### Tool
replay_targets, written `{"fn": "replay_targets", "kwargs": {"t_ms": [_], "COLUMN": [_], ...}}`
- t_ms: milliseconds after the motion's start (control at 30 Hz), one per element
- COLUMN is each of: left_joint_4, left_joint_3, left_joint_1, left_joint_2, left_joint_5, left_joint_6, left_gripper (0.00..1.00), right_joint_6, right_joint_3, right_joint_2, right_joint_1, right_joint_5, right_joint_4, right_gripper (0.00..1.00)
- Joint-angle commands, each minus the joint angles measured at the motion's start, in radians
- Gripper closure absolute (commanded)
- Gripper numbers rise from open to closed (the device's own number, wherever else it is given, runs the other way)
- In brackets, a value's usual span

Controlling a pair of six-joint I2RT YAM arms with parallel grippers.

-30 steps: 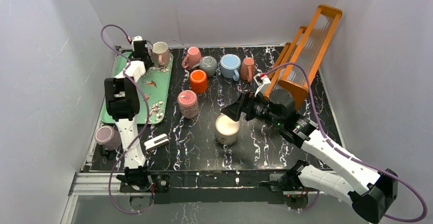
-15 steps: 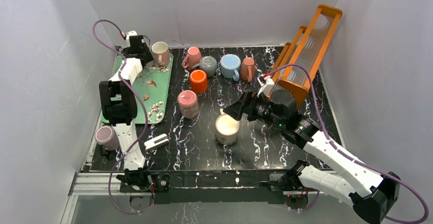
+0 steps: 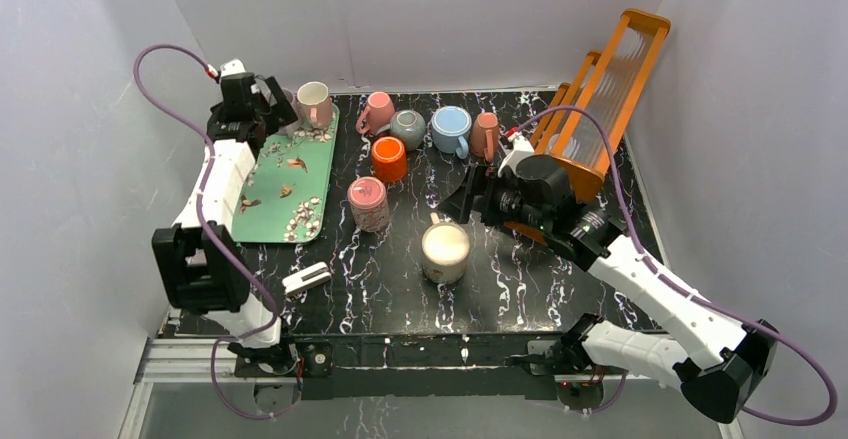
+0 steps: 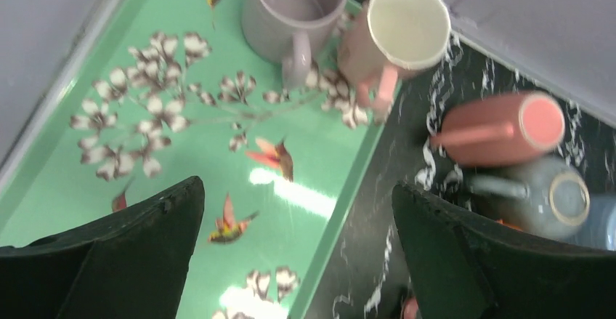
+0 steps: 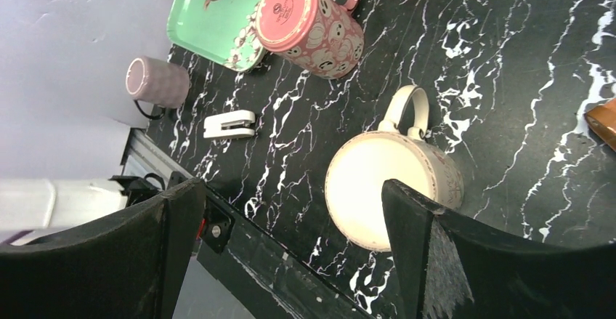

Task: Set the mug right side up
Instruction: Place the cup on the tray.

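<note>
Cream mug [image 3: 445, 251] is standing on the desk [image 3: 400, 289], seen from above just on the near side of the right claw [image 3: 468, 202], not touching it. From the left wrist, the left claw [image 4: 298, 188] is gaping over the green tray [image 4: 87, 101]. From the right wrist, the right claw's fingers are standing wide apart, the mug showing between them

Ten mugs by my count. Two sit on the tray [image 3: 287, 191]: mauve mug [image 4: 290, 3] and pink-and-cream mug [image 3: 314, 105]. Eight are on the tabletop [image 3: 520, 289]: pink mug [image 3: 376, 112], grey mug [image 3: 408, 128], blue mug [image 3: 451, 127], brownish mug [image 3: 486, 133], orange mug [image 3: 389, 159], patterned pink mug [image 3: 367, 203], cream mug [image 3: 445, 250] and lilac mug [image 5: 156, 81]. Besides those, there's just the one tray, one orange rack [image 3: 600, 94] and one little white clip thing [image 3: 306, 279].
</note>
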Motion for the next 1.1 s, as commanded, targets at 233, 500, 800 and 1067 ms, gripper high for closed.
{"fn": "replay_targets", "kwargs": {"t_ms": [233,500,800,1067], "left_joint_4": [-0.141,-0.076,0.076,0.119], "left_joint_3": [-0.368,-0.560,-0.757,-0.806], "left_joint_1": [-0.035,-0.071,-0.127,-0.273], "left_joint_2": [-0.388,-0.657,-0.800,-0.769], "left_joint_5": [0.427,0.722,0.838,0.805], "left_joint_6": [0.004,-0.110,-0.155,-0.073], "left_gripper": [0.02,0.02,0.02,0.01], "right_joint_6": [-0.044,-0.112,-0.135,-0.146], "right_joint_3": [0.227,0.307,0.337,0.360], "right_joint_2": [0.172,0.301,0.462,0.600], "right_joint_1": [0.008,0.017,0.017,0.019], "right_joint_5": [0.131,0.164,0.161,0.153], "right_joint_4": [-0.230,-0.298,-0.278,-0.281], "right_gripper": [0.08,0.10,0.13,0.16]}}
